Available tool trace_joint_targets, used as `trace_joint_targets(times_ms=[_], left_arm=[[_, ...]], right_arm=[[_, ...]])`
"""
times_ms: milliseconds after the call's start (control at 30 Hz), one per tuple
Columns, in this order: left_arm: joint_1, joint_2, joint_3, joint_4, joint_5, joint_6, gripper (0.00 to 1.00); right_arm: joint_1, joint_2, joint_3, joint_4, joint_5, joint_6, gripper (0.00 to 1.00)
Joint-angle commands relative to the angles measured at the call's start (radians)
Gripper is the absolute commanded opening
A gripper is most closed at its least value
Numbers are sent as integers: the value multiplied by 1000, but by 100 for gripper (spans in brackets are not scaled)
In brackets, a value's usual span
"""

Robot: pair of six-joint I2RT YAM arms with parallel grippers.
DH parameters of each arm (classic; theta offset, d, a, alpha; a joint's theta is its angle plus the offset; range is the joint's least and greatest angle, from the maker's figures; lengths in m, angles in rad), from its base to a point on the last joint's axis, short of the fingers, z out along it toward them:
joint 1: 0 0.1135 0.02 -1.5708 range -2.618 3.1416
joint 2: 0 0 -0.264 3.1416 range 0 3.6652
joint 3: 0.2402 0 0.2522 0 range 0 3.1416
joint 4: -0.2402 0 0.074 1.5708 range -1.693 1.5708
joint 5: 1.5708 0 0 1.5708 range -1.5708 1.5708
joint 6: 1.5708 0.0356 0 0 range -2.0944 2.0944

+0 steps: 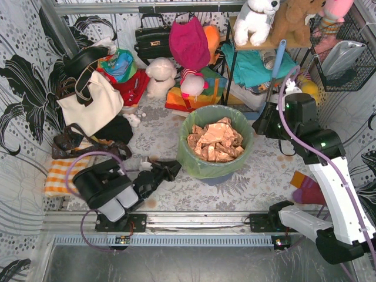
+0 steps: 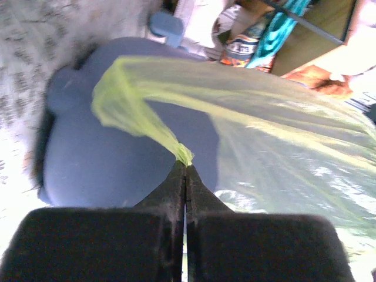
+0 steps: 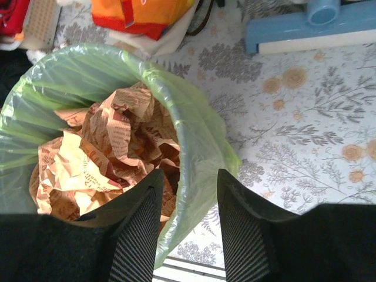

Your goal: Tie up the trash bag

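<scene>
Presently at the gathering step, nothing knotted yet. Lining the bin (image 2: 88, 158), the trash bag (image 1: 194, 158), mouth folded out over the bin's rim and wide open. Inside the bin, within the bag: crumpled brown paper (image 1: 216, 142), heaped nearly to the rim, nothing else visible among it. Pinching a thin twist of the green film at the bin's left side with the left gripper (image 2: 185, 167), jaws pressed flat together, film drawn taut from the pinch back toward the rim. Hovering at the bin's right rim with the right gripper (image 3: 189, 179), fingers spread, astride the folded-over edge of the film; no contact confirmable from the wrist view. Judging next: needs the right jaws brought together on that edge, then both pinches lifted clear of the bin's rim and drawn toward each other above the paper, to make two tails for crossing. Calls for a slow pull: thin film, likely to tear or slip out of so narrow a pinch; light bin, likely to tip or drag along if the film catches on the rim
</scene>
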Motion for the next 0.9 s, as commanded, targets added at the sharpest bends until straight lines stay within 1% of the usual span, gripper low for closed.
trace_joint_targets(times_ms=[0, 33, 100, 200, 233, 300, 367, 500, 600, 733, 867], left_arm=[[48, -186, -98, -185, -2, 86, 0], [57, -250, -84, -272, 0, 107, 0], [68, -406, -36, -506, -6, 161, 0], [71, -649, 69, -930, -60, 266, 0], [73, -710, 95, -1027, -80, 297, 0], [85, -795, 135, -1156, -97, 355, 0], [101, -825, 174, -1232, -80, 405, 0], [105, -792, 245, -1281, -24, 484, 0], [104, -792, 284, -1312, -19, 527, 0], [106, -843, 364, -1415, -67, 615, 0], [109, -867, 461, -1492, -77, 730, 0]], right_arm=[[4, 16, 4, 22, -117, 12, 43], [4, 18, -1, 29, -137, 13, 43], [4, 22, -5, 27, -150, 12, 44], [4, 25, -8, 6, -115, 12, 44], [4, 27, -8, -2, -106, 14, 44], [4, 25, -17, -2, -114, 15, 44], [4, 29, -28, 6, -133, 21, 44], [4, 42, -51, 14, -172, 26, 43], [4, 39, -66, 20, -187, 37, 34], [4, 26, -92, 17, -210, 67, 24], [4, 5, -109, 20, -245, 100, 8]])
